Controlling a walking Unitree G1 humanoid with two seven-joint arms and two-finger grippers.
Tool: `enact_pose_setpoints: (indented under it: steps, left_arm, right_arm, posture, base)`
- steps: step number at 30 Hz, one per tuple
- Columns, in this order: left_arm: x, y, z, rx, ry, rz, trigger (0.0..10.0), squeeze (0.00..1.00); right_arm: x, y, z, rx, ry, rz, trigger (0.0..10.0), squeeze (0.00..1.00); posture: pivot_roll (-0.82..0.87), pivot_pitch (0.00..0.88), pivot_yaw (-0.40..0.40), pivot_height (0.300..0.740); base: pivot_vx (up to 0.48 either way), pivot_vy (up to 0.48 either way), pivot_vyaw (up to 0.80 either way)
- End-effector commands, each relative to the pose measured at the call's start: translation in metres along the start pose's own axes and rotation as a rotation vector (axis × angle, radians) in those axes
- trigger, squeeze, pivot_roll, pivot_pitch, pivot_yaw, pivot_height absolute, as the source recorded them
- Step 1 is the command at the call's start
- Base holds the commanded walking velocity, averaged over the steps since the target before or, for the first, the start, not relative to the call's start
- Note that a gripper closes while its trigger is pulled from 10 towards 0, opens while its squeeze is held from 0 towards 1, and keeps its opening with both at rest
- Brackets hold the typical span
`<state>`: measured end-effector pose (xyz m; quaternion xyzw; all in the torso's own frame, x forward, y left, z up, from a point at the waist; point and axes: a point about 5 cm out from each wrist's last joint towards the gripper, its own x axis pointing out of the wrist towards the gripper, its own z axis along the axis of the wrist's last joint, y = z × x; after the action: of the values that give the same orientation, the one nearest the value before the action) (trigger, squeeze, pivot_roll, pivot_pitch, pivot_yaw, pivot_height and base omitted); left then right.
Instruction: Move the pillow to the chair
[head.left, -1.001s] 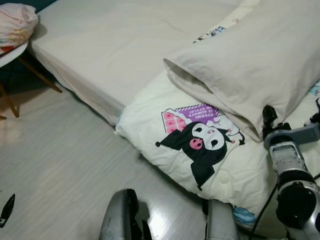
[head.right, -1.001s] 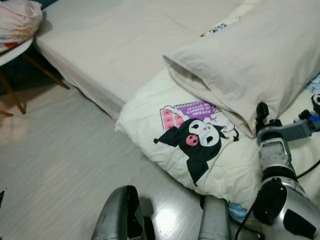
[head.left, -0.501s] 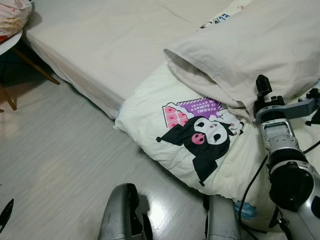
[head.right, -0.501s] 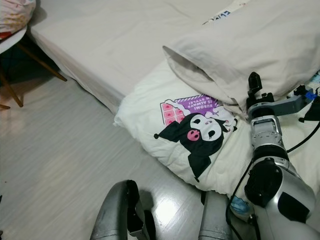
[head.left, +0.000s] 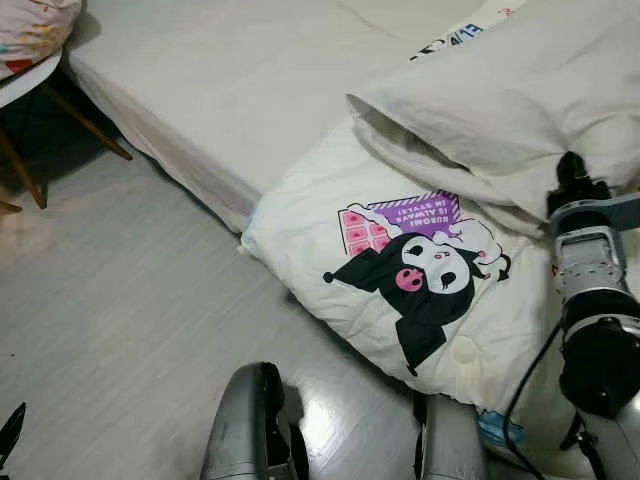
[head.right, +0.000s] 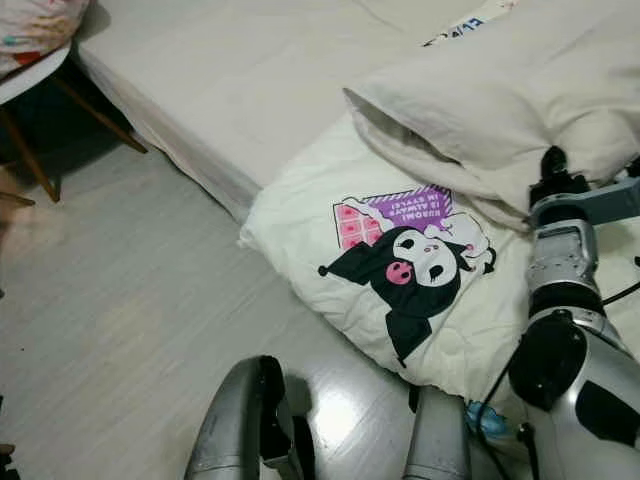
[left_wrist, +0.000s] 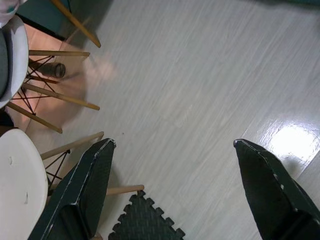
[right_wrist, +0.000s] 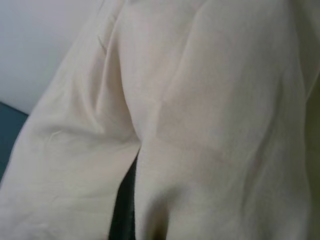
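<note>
right gripper (head.left: 572, 172): pushed into the lower edge of the pillow (head.left: 520, 100); fabric bulges around the black tip, and in the right wrist view cloth is folded over one dark finger. Looks like it has bitten into the pillowcase, but I cannot tell for sure whether the fingers are clamped.
why there: judged as going for the near edge of the pillow, the closest loose fabric to pinch for a lift.
pillow: right at and beyond the right gripper, lying on the mattress (head.left: 250, 70), its near edge overlapping the cartoon-print quilt (head.left: 400, 270).
quilt: below and to the left of the right gripper, draped over the edge of the mattress.
left gripper (left_wrist: 172, 190): hangs idle over bare floor, fingers spread wide apart, nothing between them.
chair (head.left: 30, 90): well apart from the right gripper, far across the mattress on the robot's left; a bundle of printed cloth (head.left: 35, 25) sits on its seat.
step: grasp, judged; carry to the chair not yet done.
</note>
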<state>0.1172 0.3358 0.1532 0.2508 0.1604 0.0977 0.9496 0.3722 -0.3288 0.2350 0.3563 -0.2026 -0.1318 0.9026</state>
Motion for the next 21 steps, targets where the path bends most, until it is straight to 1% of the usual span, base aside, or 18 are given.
enact_pose_setpoints:
  steps: [1, 4, 5, 6, 7, 8, 9, 11, 13, 14, 15, 16, 17, 18, 19, 20, 21]
  left_arm:
    - [0.001, -0.003, -0.012, -0.025, 0.048, 0.004, 10.0, 0.0]
    - [0.004, -0.005, -0.012, -0.033, 0.042, 0.005, 10.0, 0.0]
    - [0.006, -0.007, -0.011, -0.04, 0.033, 0.01, 10.0, 0.0]
    - [0.01, -0.009, -0.011, -0.05, 0.019, 0.021, 10.0, 0.0]
    - [0.013, -0.01, -0.01, -0.058, 0.01, 0.03, 10.0, 0.0]
    - [0.018, -0.012, -0.007, -0.07, -0.007, 0.046, 10.0, 0.0]
    - [0.018, -0.012, -0.007, -0.07, -0.007, 0.046, 10.0, 0.0]
    - [0.03, -0.014, -0.001, -0.097, -0.043, 0.077, 10.0, 0.0]
    - [0.03, -0.014, -0.001, -0.097, -0.043, 0.077, 10.0, 0.0]
    - [0.043, -0.018, 0.009, -0.138, -0.087, 0.106, 10.0, 0.0]
    - [0.043, -0.018, 0.009, -0.138, -0.087, 0.106, 10.0, 0.0]
    - [0.054, -0.022, 0.018, -0.186, -0.123, 0.131, 10.0, 0.0]
    - [0.054, -0.022, 0.018, -0.186, -0.123, 0.131, 10.0, 0.0]
    - [0.058, -0.024, 0.021, -0.202, -0.133, 0.139, 10.0, 0.0]
    - [0.065, -0.028, 0.024, -0.231, -0.145, 0.15, 10.0, 0.0]
    - [0.065, -0.028, 0.024, -0.231, -0.145, 0.15, 10.0, 0.0]
    - [0.069, -0.031, 0.026, -0.245, -0.149, 0.155, 10.0, 0.0]
  right_arm:
    - [-0.003, -0.012, 0.013, -0.034, -0.048, -0.034, 0.0, 0.0]
    - [-0.002, -0.011, 0.018, -0.033, -0.064, -0.017, 0.0, 0.0]
    - [0.0, -0.007, 0.019, -0.031, -0.068, 0.01, 0.0, 0.0]
    - [0.002, 0.0, 0.019, -0.03, -0.063, 0.051, 0.0, 0.0]
    - [0.004, 0.006, 0.018, -0.029, -0.059, 0.08, 0.0, 0.0]
    - [0.006, 0.015, 0.015, -0.035, -0.043, 0.133, 0.0, 0.0]
    - [0.006, 0.015, 0.015, -0.035, -0.043, 0.133, 0.0, 0.0]
    - [0.008, 0.034, 0.005, -0.044, -0.004, 0.237, 0.0, 0.0]
    - [0.008, 0.034, 0.005, -0.044, -0.004, 0.237, 0.0, 0.0]
    - [0.009, 0.054, -0.006, -0.049, 0.031, 0.345, 0.0, 0.0]
    - [0.009, 0.054, -0.006, -0.049, 0.031, 0.345, 0.0, 0.0]
    - [0.009, 0.072, -0.012, -0.045, 0.052, 0.431, 0.0, 0.0]
    - [0.009, 0.072, -0.012, -0.045, 0.052, 0.431, 0.0, 0.0]
    - [0.009, 0.077, -0.014, -0.039, 0.056, 0.456, 0.0, 0.0]
    - [0.009, 0.084, -0.015, -0.033, 0.062, 0.482, 0.0, 0.0]
    - [0.009, 0.084, -0.015, -0.033, 0.062, 0.482, 0.0, 0.0]
    - [0.009, 0.086, -0.015, -0.033, 0.063, 0.493, 0.0, 0.0]
  posture:
    - [0.17, 0.321, 0.133, 0.57]
    - [0.17, 0.321, 0.133, 0.57]
    - [0.16, 0.305, 0.124, 0.57]
    - [0.15, 0.281, 0.111, 0.57]
    - [0.15, 0.281, 0.111, 0.57]
    - [0.14, 0.248, 0.099, 0.57]
    - [0.14, 0.248, 0.099, 0.57]
    - [0.13, 0.204, 0.086, 0.57]
    - [0.13, 0.204, 0.086, 0.57]
    - [0.11, 0.155, 0.063, 0.57]
    - [0.11, 0.155, 0.063, 0.57]
    - [0.1, 0.134, 0.052, 0.57]
    - [0.1, 0.134, 0.052, 0.57]
    - [0.1, 0.134, 0.052, 0.57]
    - [0.08, 0.092, 0.03, 0.57]
    - [0.08, 0.092, 0.03, 0.57]
    - [0.08, 0.092, 0.03, 0.57]
  base:
    - [0.0, 0.0, 0.0]
    - [0.0, 0.0, 0.0]
    - [0.0, 0.0, 0.0]
    - [0.0, 0.0, 0.0]
    - [0.0, 0.0, 0.0]
    - [0.0, 0.0, 0.0]
    - [0.0, 0.0, 0.0]
    - [0.0, 0.0, 0.0]
    - [0.0, 0.0, 0.0]
    - [0.0, 0.0, 0.0]
    - [0.0, 0.0, 0.0]
    - [0.0, 0.0, 0.0]
    - [0.0, 0.0, 0.0]
    - [0.0, 0.0, 0.0]
    - [0.0, 0.0, 0.0]
    - [0.0, 0.0, 0.0]
    - [0.0, 0.0, 0.0]
